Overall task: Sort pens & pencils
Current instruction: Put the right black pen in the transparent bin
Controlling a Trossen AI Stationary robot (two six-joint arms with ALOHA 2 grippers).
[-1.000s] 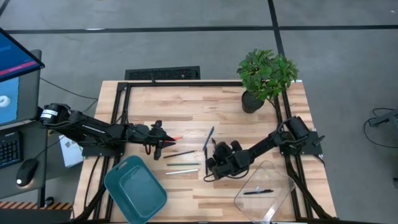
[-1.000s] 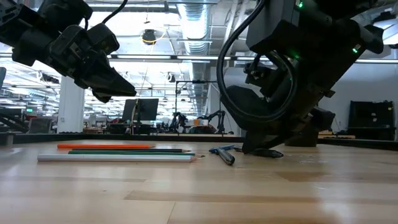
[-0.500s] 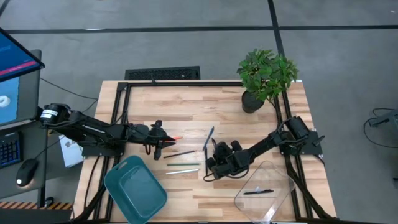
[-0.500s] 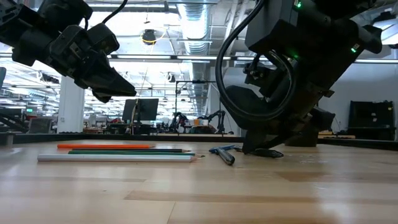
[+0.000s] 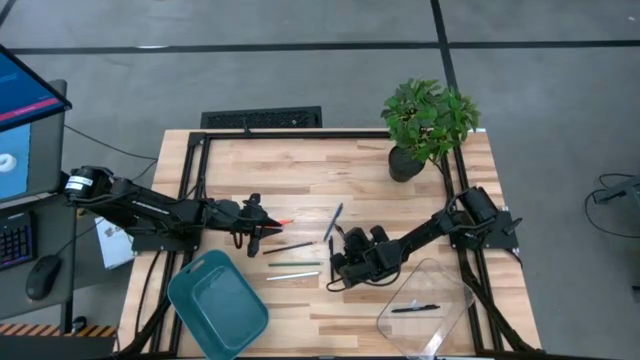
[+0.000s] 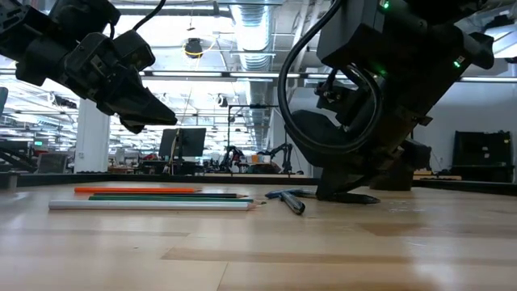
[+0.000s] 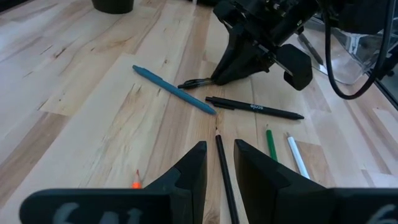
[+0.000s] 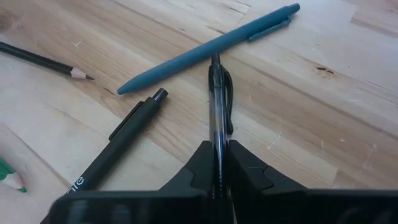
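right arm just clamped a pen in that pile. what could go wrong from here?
1. The clear pen in the right gripper touches the blue pen at its tip; lifting may drag it.
2. The black pen lies close beside and could get nudged.
3. The grip sits near the middle, but it may still tilt.

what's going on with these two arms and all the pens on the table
The robot is sorting pens and pencils. The right claw has closed on a clear-barrelled pen lying on the table beside a teal pen and a black pen. The left claw hovers above the pencils. One pen already lies in the clear tray; the teal bin looks empty.
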